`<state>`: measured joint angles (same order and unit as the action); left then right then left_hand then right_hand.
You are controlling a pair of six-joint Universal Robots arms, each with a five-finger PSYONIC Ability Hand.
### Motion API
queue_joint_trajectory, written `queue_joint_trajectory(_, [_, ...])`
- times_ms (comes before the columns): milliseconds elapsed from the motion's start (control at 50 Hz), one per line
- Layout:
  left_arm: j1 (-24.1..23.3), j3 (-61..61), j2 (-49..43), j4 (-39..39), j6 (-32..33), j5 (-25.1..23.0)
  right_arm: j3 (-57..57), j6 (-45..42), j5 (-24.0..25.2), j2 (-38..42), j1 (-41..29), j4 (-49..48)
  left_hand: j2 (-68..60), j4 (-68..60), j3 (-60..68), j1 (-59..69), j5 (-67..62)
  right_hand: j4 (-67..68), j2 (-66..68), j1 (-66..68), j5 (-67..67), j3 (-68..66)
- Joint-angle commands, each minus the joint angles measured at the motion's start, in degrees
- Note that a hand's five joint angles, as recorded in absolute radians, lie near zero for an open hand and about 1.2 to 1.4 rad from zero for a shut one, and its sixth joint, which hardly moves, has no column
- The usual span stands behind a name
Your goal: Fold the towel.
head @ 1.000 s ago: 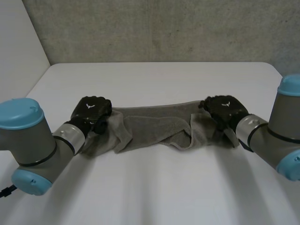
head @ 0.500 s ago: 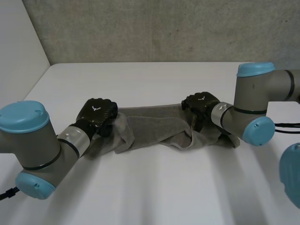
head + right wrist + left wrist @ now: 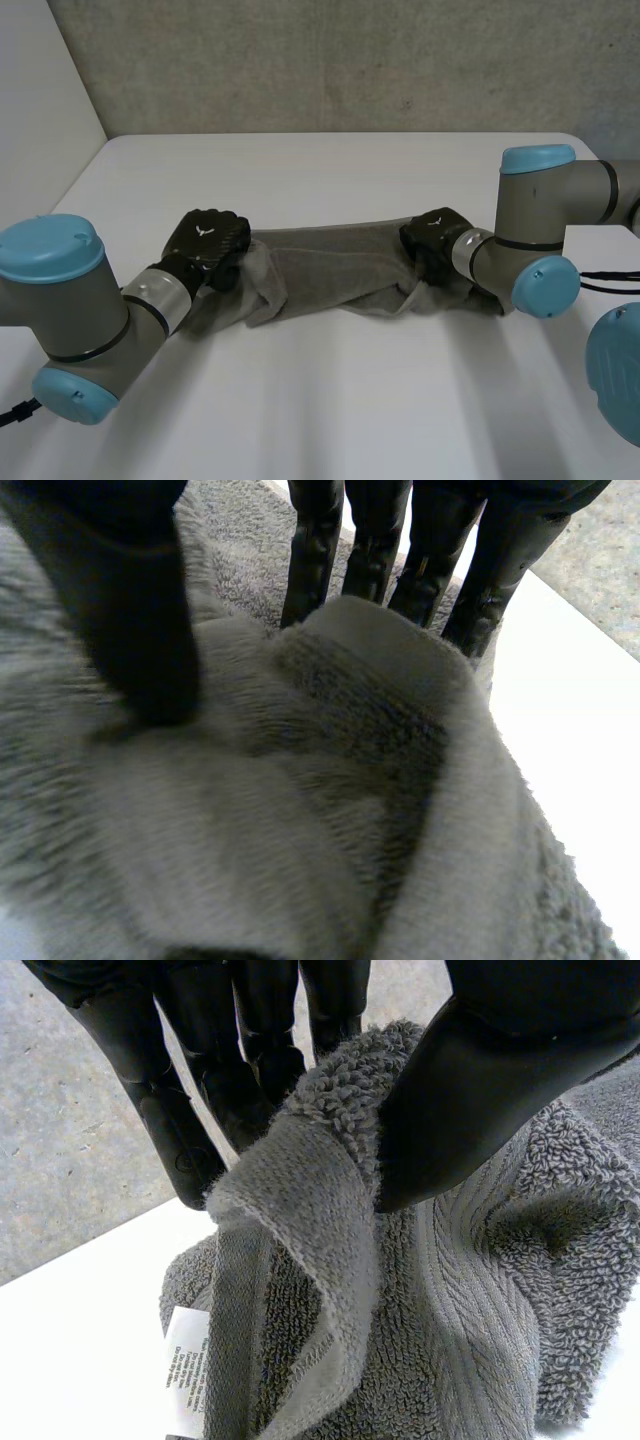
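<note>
The towel (image 3: 330, 270) lies across the middle of the table (image 3: 320, 400), bunched into a long strip. Its left end is pinched by the left hand (image 3: 208, 243), the right hand is still closing on its right end (only the left squeezes it tight). No neat fold is made yet, it seems.

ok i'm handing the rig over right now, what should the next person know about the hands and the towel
Left hand: shut on the towel at its left end, with the hem pinched between thumb and fingers, near the white label.
Right hand: still closing on the towel's right end, with a thick fold between thumb and fingers.
Towel: a rumpled long strip on the table, running between the hands, bunched at both ends.
Done: the left end is gripped.
Left: there is no neat fold yet. Probably bring one end over to the other, then flatten.
</note>
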<state>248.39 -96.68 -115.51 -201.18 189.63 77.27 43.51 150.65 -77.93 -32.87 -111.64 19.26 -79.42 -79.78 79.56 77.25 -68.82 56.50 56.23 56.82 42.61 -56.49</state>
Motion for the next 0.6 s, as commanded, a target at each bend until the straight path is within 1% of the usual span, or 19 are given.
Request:
queue_joint_trajectory(20, [0.26, 0.08, 0.03, 0.0, -0.14, 0.08, 2.89, 0.34, 0.67, -5.09, 0.72, -0.01, -0.58, -0.22, 0.44, 2.75, -1.18, 23.47, 23.74, 23.15, 27.36, -23.47])
queue_joint_trajectory(40, [0.26, 0.08, 0.03, 0.0, -0.14, 0.08, 2.9, 0.35, 0.67, -5.1, 0.72, -0.01, -0.58, -0.22, 0.44, 2.75, -1.18, 23.5, 23.77, 23.18, 27.39, -23.51])
queue_joint_trajectory(80, [0.34, 0.08, 0.03, 0.09, -0.23, 0.16, 4.91, 0.87, 0.94, -8.43, 0.72, -0.19, -0.58, -0.22, 0.44, 2.75, -1.18, 23.5, 23.77, 23.18, 27.39, -23.51])
queue_joint_trajectory(100, [0.35, 0.08, 0.03, 0.09, -0.23, 0.16, 4.92, 0.87, 0.94, -8.44, 0.72, -0.19, -0.58, -0.22, 0.44, 2.75, -1.18, 23.5, 23.77, 23.18, 27.39, -23.51])
queue_joint_trajectory(140, [0.43, 0.35, 0.03, 0.26, -0.31, 0.16, 7.19, 1.05, 1.11, -12.73, 0.81, -0.19, -0.58, -0.22, 0.44, 2.75, -1.18, 23.5, 23.77, 23.18, 27.39, -23.51])
queue_joint_trajectory(200, [0.43, 0.52, 0.11, 0.62, -0.31, 0.16, 8.52, 1.05, 1.2, -15.03, 0.81, -0.28, -0.58, -0.22, 0.44, 2.75, -1.18, 23.5, 23.77, 23.18, 27.39, -23.51])
queue_joint_trajectory(260, [0.96, 1.84, 1.16, 4.03, -0.49, 0.25, 13.34, 0.96, 2.16, -22.22, 1.33, -0.37, -0.58, -0.22, 0.44, 2.75, -1.18, 23.5, 23.77, 23.18, 27.39, -23.51])
queue_joint_trajectory(320, [1.49, 2.37, 2.13, 5.45, -0.67, 0.25, 15.03, 0.96, 2.96, -24.61, 2.3, -0.37, -0.58, -0.22, 0.44, 2.75, -1.18, 23.5, 23.77, 23.18, 27.39, -23.51])
queue_joint_trajectory(360, [2.89, 3.16, 3.53, 8.6, -1.01, 0.17, 17.92, 0.52, 4.1, -29.07, 3.96, 0.16, -0.58, -0.22, 0.44, 2.75, -1.18, 23.5, 23.77, 23.18, 27.39, -23.51])
queue_joint_trajectory(380, [2.89, 3.16, 3.54, 8.61, -1.02, 0.16, 17.93, 0.52, 4.1, -29.1, 3.97, 0.16, -0.58, -0.22, 0.44, 2.75, -1.18, 23.5, 23.77, 23.18, 27.39, -23.51])
queue_joint_trajectory(400, [3.59, 3.51, 4.06, 10.35, -1.45, 0.16, 19.15, 0.09, 5.06, -31.1, 4.49, 0.77, -0.58, -0.22, 0.44, 2.75, -1.18, 23.5, 23.77, 23.18, 27.39, -23.51])
queue_joint_trajectory(420, [3.86, 4.12, 4.76, 12.37, -2.07, 0.16, 20.46, -0.27, 6.02, -32.86, 5.02, 2.43, -0.58, -0.22, 0.44, 2.75, -1.18, 23.5, 23.77, 23.18, 27.39, -23.51])
queue_joint_trajectory(440, [3.86, 4.13, 4.77, 12.39, -2.07, 0.16, 20.48, -0.27, 6.03, -32.88, 5.03, 2.45, -0.58, -0.22, 0.44, 2.75, -1.18, 23.5, 23.77, 23.18, 27.39, -23.51])
queue_joint_trajectory(460, [4.03, 4.48, 5.38, 14.66, -2.59, 0.16, 21.7, -1.49, 7.08, -34.27, 5.9, 5.23, -0.58, -0.22, 0.44, 2.75, -1.18, 23.5, 23.77, 23.18, 27.39, -23.51])
queue_joint_trajectory(480, [4.04, 4.48, 5.39, 14.68, -2.6, 0.16, 21.71, -1.5, 7.09, -34.28, 5.9, 5.26, -0.58, -0.22, 0.44, 2.75, -1.18, 23.5, 23.77, 23.18, 27.39, -23.51])
queue_joint_trajectory(520, [4.21, 4.83, 6.52, 20.45, -2.78, 0.08, 23.72, -6.74, 8.14, -36.38, 9.05, 12.25, -0.58, -0.22, 0.44, 2.75, -1.18, 23.5, 23.77, 23.18, 27.39, -23.51])
queue_joint_trajectory(540, [4.21, 4.83, 6.53, 20.48, -2.78, 0.08, 23.73, -6.77, 8.14, -36.39, 9.07, 12.29, -0.58, -0.22, 0.44, 2.75, -1.18, 23.5, 23.77, 23.18, 27.39, -23.51])
queue_joint_trajectory(580, [4.3, 4.83, 6.79, 26.95, -2.69, 0.08, 26.44, -13.77, 7.88, -37.53, 11.87, 18.94, -0.58, -0.22, 0.44, 2.75, -1.18, 23.5, 23.77, 23.18, 27.39, -23.51])
queue_joint_trajectory(600, [4.3, 4.83, 6.79, 26.98, -2.69, 0.08, 26.45, -13.8, 7.88, -37.53, 11.88, 18.97, -0.58, -0.22, 0.44, 2.75, -1.18, 23.5, 23.77, 23.18, 27.39, -23.51])
